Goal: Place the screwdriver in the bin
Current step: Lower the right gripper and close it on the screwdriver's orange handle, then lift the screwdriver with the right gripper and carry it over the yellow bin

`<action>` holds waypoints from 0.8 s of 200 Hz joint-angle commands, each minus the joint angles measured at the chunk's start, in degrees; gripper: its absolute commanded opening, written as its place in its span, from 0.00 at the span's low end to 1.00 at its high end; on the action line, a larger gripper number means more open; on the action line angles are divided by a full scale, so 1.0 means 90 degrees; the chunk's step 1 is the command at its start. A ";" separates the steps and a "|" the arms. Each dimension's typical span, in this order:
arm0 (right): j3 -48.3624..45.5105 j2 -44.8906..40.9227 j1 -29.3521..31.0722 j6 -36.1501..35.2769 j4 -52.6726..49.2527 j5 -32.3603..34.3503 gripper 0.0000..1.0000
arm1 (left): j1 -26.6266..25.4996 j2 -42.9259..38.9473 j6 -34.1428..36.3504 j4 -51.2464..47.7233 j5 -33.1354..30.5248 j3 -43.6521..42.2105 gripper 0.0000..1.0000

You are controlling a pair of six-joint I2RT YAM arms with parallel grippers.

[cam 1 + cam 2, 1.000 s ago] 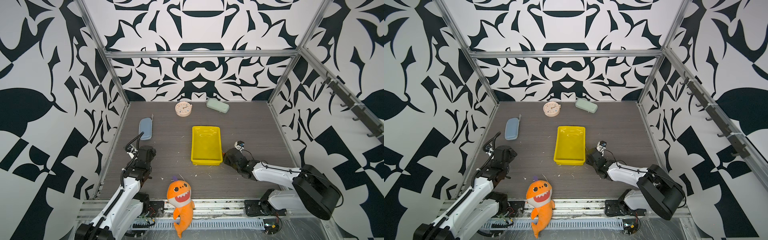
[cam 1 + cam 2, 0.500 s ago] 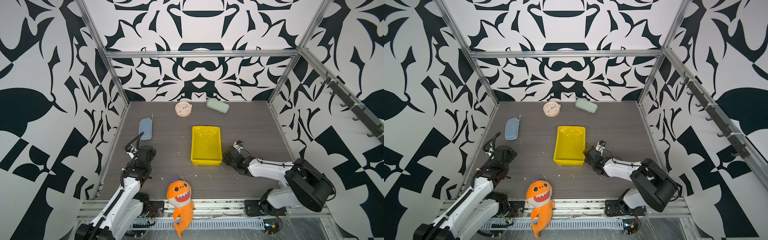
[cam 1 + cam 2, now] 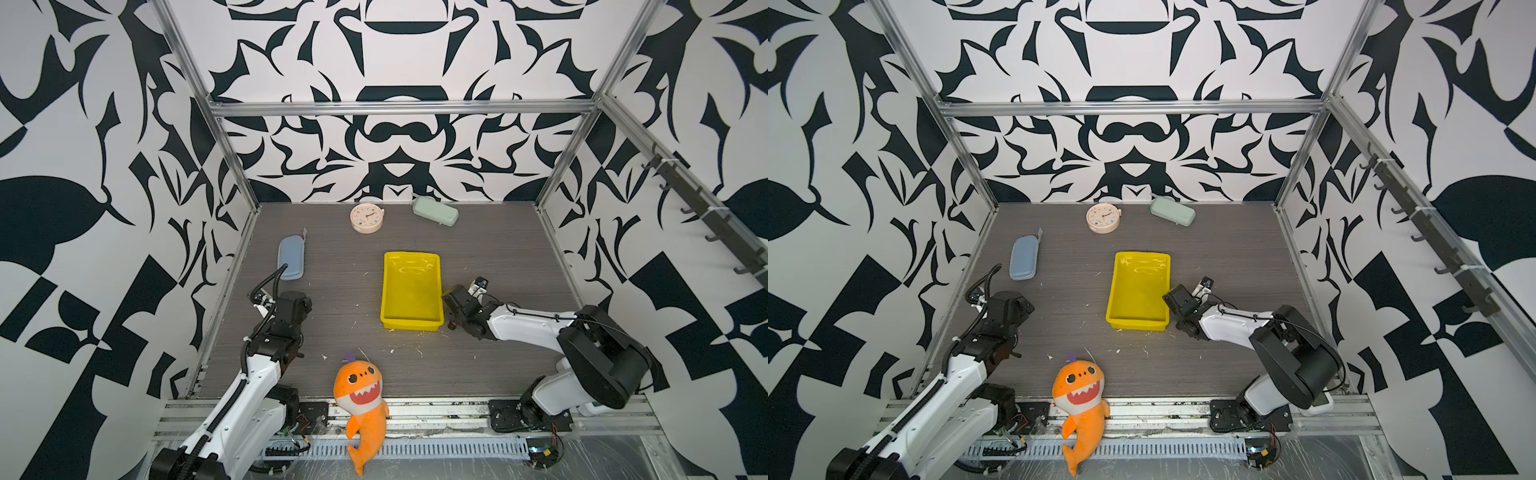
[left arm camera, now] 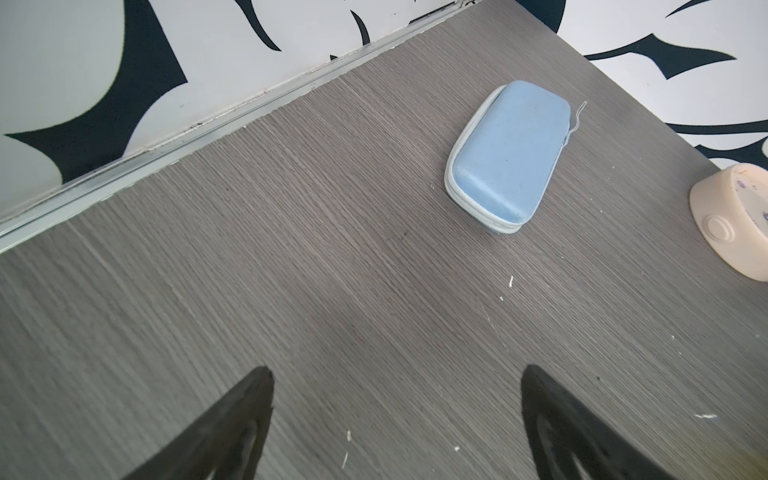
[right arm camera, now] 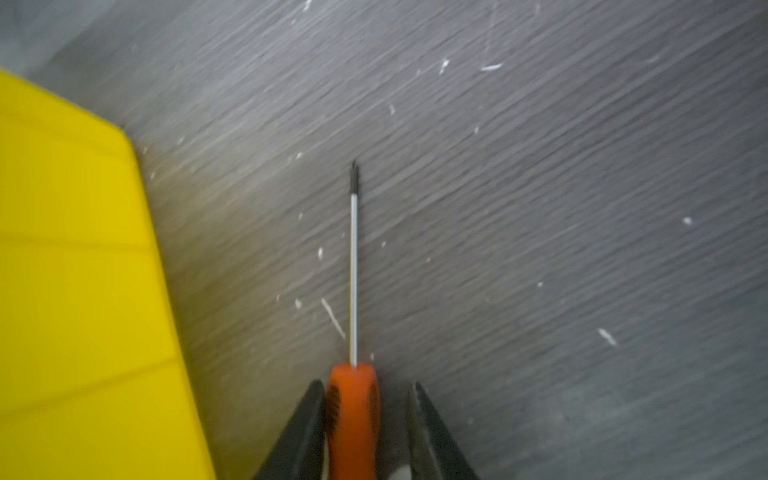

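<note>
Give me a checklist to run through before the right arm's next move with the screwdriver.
1. Screwdriver handle between the jaws of the right gripper: ok.
2. Grip firmly closed: not yet; a slim gap shows on one side of the handle.
3. Screwdriver lifted off the table: not yet.
4. Bin empty: ok.
5. Left gripper open, empty, away from the bin: ok.
6. Screwdriver inside the bin: not ok; it is outside, beside the bin's wall.
</note>
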 commanded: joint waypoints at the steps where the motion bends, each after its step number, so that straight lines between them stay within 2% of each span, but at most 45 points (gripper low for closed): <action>1: 0.0146 0.0183 -0.0092 0.0055 -0.0736 -0.0169 0.22 | 0.0013 -0.0083 -0.0131 -0.0095 -0.0075 0.0175 0.96; 44: 0.0101 -0.0147 -0.0088 -0.0016 -0.0751 0.0004 0.19 | 0.0008 -0.0145 -0.0146 -0.0132 -0.0099 0.0158 0.96; 49: 0.0090 -0.0206 -0.0086 -0.0036 -0.0752 0.0043 0.14 | 0.0013 -0.0157 -0.0151 -0.0132 -0.0104 0.0160 0.96; 92: 0.0049 -0.0640 -0.0084 -0.0236 -0.0750 0.0448 0.13 | 0.0011 -0.0248 -0.0200 -0.0110 -0.0087 0.0108 0.96; 103: 0.0049 -0.0694 -0.0087 -0.0360 -0.0759 0.0553 0.14 | 0.0014 -0.0271 -0.0264 0.0090 0.0182 0.0092 0.93; 110: 0.0028 -0.0731 -0.0068 -0.0448 -0.0712 0.0619 0.14 | 0.0005 -0.0266 -0.0133 0.0632 0.0683 -0.0014 0.99; 114: -0.0001 -0.0738 -0.0061 -0.0480 -0.0684 0.0658 0.14 | -0.0006 -0.0232 -0.0121 0.1042 0.0970 -0.0111 1.00; 123: -0.0051 -0.0735 -0.0045 -0.0496 -0.0672 0.0751 0.14 | -0.0037 -0.0036 -0.0249 0.2043 0.1457 -0.0324 1.00; 134: -0.0041 -0.0722 -0.0052 -0.0494 -0.0760 0.0837 0.14 | -0.0102 0.0416 -0.0595 0.2877 0.1497 -0.0327 1.00; 147: 0.0033 -0.0730 -0.0044 -0.0620 -0.0823 0.0930 0.14 | -0.0150 0.1149 -0.0709 0.3029 0.1475 0.0144 1.00; 160: 0.0059 -0.0772 0.0004 -0.0775 -0.0789 0.1117 0.13 | -0.0215 0.1852 -0.0506 0.2879 0.1693 0.0795 1.00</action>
